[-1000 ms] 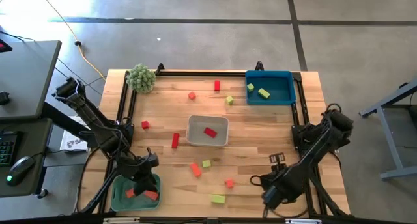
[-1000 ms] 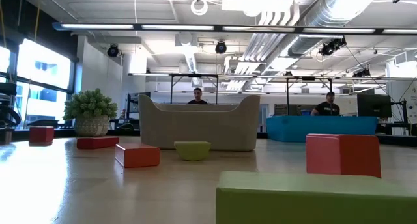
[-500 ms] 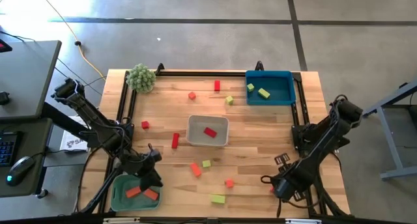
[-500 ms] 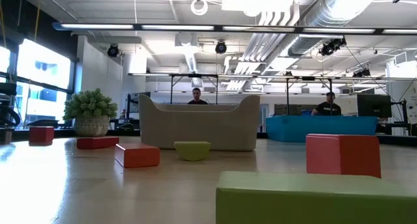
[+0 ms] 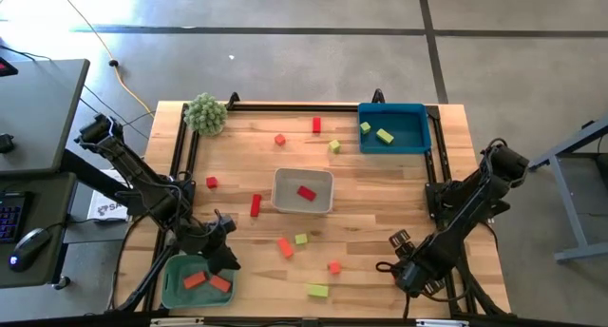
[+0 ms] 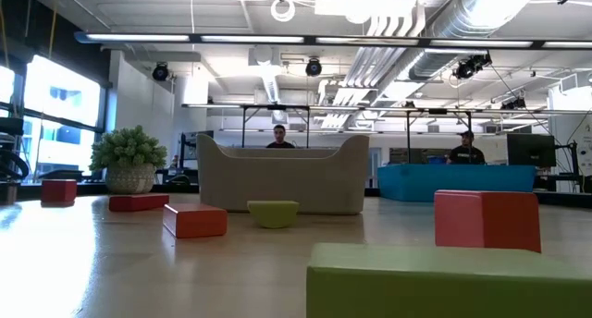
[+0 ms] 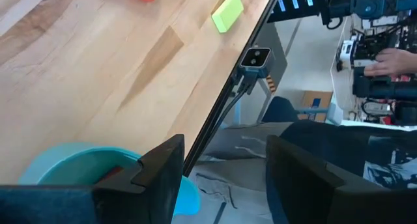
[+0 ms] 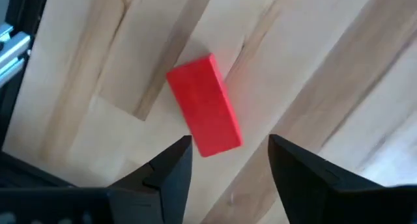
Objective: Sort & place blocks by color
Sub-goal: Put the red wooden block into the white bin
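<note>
Right gripper [image 8: 225, 162] open, empty, over the desk's [image 5: 380, 189] near right corner; a red block [image 8: 204, 105] lies flat on the wood just ahead of its fingertips, untouched. Left gripper [image 7: 225, 168] open, empty, above the green tray [image 5: 176, 287] holding two orange-red blocks [image 5: 207, 281].

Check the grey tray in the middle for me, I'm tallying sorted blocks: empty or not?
Not empty. The high view shows one red block lying inside the grey tray, with nothing else in it.

Three trays [image 5: 394, 146], ten red blocks [image 5: 305, 192], five yellow-green [image 5: 317, 291], one plant [image 5: 206, 112]
</note>
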{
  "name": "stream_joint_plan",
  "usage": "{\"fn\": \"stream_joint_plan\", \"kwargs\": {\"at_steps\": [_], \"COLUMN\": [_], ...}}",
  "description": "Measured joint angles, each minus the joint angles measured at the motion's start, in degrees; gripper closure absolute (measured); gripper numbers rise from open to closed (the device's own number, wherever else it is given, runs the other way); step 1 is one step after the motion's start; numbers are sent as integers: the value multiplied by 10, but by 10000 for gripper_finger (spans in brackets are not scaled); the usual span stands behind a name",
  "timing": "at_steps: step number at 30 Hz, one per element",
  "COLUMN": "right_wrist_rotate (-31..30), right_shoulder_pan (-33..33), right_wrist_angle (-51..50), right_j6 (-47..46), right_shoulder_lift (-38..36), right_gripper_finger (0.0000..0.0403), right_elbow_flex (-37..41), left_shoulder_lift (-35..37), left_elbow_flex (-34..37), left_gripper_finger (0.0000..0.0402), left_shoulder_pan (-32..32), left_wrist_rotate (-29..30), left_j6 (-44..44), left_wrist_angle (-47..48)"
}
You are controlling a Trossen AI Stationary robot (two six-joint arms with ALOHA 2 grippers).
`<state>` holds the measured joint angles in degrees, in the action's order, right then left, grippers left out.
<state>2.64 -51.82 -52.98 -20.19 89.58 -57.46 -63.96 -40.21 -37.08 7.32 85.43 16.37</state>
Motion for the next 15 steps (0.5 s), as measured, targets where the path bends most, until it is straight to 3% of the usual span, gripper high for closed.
{"fn": "stream_joint_plan", "kwargs": {"at_steps": [5,15], "right_wrist_rotate": [19,-6], "right_shoulder_pan": [-14,-22], "right_wrist_angle": [38,98], "right_j6": [-3,-5], "right_shoulder_lift": [0,0], "right_gripper_finger": [214,214], "right_elbow_flex": [29,67], "left_shoulder_lift": [0,0], "left_elbow_flex": [0,0], "left_gripper_finger": [195,195], "left_shoulder_pan": [0,0], "left_wrist_rotate": [11,39], "left_j6": [1,-1], "left_wrist_angle": [0,0]}}
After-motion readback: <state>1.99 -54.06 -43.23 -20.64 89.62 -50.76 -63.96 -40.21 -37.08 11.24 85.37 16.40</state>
